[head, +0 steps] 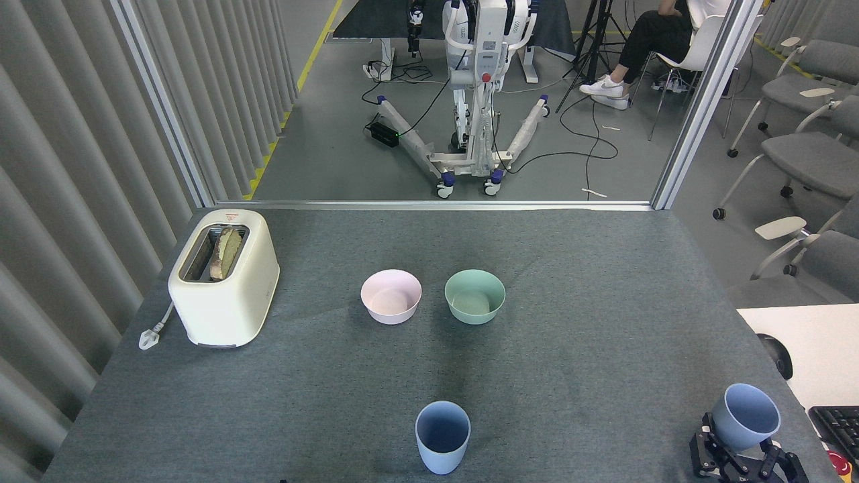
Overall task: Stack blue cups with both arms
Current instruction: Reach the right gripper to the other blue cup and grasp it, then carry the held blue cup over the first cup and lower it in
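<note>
One pale blue cup [441,436] stands upright on the grey table near the front edge, at the middle. A second blue cup [745,416] is at the front right corner, tilted a little with its mouth up. My right gripper [738,453] comes up from the bottom edge, and its black fingers [702,448] are closed around that cup's lower part. The cup hides the fingertips behind it. My left gripper is out of view.
A pink bowl [391,296] and a mint-green bowl [474,296] sit side by side mid-table. A cream toaster [223,276] with bread stands at the left. A white desk [805,342] with a keyboard [835,426] borders the right edge.
</note>
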You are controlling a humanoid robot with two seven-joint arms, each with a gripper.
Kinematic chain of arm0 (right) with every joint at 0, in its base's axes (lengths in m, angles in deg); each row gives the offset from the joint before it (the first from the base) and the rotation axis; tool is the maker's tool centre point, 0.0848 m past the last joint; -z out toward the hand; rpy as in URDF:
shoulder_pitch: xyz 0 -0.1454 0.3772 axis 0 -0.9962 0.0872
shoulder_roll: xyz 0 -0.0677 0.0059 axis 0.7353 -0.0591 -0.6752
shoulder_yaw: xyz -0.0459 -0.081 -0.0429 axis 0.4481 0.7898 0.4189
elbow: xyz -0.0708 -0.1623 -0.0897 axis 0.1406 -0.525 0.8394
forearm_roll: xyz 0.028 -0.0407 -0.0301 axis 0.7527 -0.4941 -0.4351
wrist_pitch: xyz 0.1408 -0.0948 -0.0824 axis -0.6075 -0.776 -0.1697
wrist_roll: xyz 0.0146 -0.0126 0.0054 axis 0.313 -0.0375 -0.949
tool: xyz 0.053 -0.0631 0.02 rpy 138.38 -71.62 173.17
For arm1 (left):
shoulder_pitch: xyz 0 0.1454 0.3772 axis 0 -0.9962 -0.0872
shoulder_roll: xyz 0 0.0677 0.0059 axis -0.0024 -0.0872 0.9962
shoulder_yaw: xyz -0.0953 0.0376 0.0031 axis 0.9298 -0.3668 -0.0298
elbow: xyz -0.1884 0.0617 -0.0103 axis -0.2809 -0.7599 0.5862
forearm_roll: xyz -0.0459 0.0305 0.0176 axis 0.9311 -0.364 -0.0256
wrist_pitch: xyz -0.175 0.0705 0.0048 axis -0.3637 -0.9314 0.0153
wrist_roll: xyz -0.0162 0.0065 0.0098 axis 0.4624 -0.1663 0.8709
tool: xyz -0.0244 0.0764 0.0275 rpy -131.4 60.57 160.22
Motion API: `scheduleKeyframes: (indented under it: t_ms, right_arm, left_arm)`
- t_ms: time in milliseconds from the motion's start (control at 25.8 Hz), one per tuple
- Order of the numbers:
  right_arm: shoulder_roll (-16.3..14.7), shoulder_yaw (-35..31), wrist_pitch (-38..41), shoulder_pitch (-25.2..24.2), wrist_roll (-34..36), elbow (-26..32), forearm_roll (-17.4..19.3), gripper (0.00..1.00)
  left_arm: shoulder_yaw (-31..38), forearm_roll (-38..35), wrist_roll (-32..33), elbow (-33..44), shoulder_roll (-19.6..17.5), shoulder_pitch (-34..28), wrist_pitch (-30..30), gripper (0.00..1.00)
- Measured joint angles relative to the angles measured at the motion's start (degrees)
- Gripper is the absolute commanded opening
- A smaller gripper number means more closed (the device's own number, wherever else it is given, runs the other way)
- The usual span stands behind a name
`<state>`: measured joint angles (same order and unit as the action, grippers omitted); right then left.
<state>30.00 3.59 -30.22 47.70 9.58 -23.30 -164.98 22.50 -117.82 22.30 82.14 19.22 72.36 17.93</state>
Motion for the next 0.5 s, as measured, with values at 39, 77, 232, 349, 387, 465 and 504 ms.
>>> scheduleKeyframes:
  t_ms: [39,77,232,349,387,465,504]
  right_arm:
    - [0.0,0.1,0.0,0.0,0.1,0.0,0.0,0.52]
    - [0.0,0.2,0.0,-0.1,0.1,0.0,0.0,0.49]
    - [0.4,0.4,1.5,-0.4,-0.4,1.3,0.2,0.43]
    - [0.5,0.3,4.1,-1.1,-0.6,6.3,0.5,0.43]
    - [0.7,0.3,4.8,-1.8,-0.6,8.9,0.6,0.43]
    - [0.9,0.8,5.9,-2.9,-3.0,13.8,0.6,0.46]
    - [1.0,1.5,6.0,-3.3,-4.4,16.2,0.6,0.47]
  left_arm:
    - [0.0,0.0,0.0,0.0,0.0,0.0,0.0,1.0]
    - [0.0,0.0,0.0,0.0,0.0,0.0,0.0,1.0]
    - [0.0,0.0,0.0,0.0,0.0,0.0,0.0,1.0]
    - [0.0,0.0,0.0,0.2,0.0,-0.3,0.0,1.0]
    - [0.0,0.0,0.0,0.4,0.0,-0.4,0.0,1.0]
    - [0.0,-0.1,0.0,0.6,0.0,-0.5,0.0,1.0]
    - [0.0,-0.1,0.0,0.7,0.0,-0.6,0.0,1.0]
